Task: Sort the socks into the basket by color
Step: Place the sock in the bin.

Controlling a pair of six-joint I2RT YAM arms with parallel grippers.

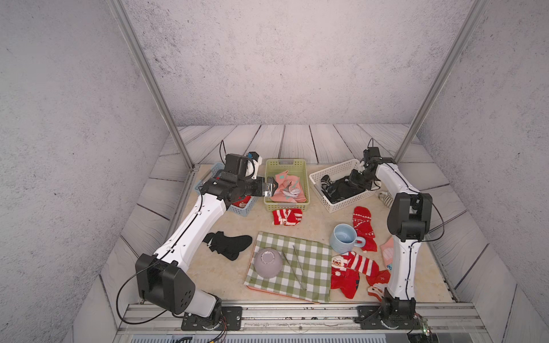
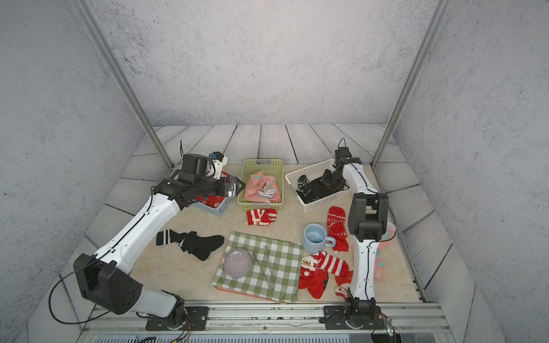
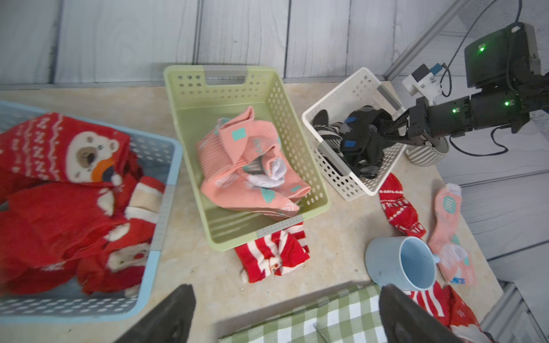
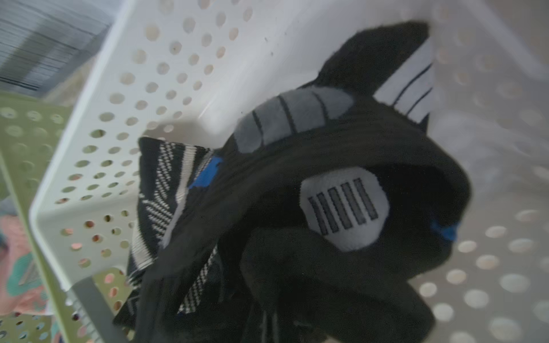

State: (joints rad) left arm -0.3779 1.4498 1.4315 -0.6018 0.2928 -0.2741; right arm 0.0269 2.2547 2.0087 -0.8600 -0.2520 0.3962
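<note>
Three baskets stand at the back. The blue basket (image 3: 166,208) holds red socks (image 3: 68,193), the green basket (image 1: 285,162) pink socks (image 1: 288,188), and the white basket (image 1: 332,169) black socks (image 4: 297,178). My left gripper (image 3: 286,291) hangs open and empty above the table, between the blue and green baskets. Inside the white basket my right gripper (image 3: 381,136) is shut on a black sock that covers its jaws. Loose on the table lie a red striped sock (image 1: 286,216), black socks (image 1: 228,245), a red snowflake sock (image 1: 364,228), a red heap (image 1: 353,270) and a pink sock (image 3: 448,225).
A green-and-white checked cloth (image 1: 297,267) at the front carries an upturned grey bowl (image 1: 268,262) and metal tongs (image 1: 298,265). A blue mug (image 1: 344,238) stands beside it. A ribbed grey cup (image 3: 427,154) sits to the right of the white basket.
</note>
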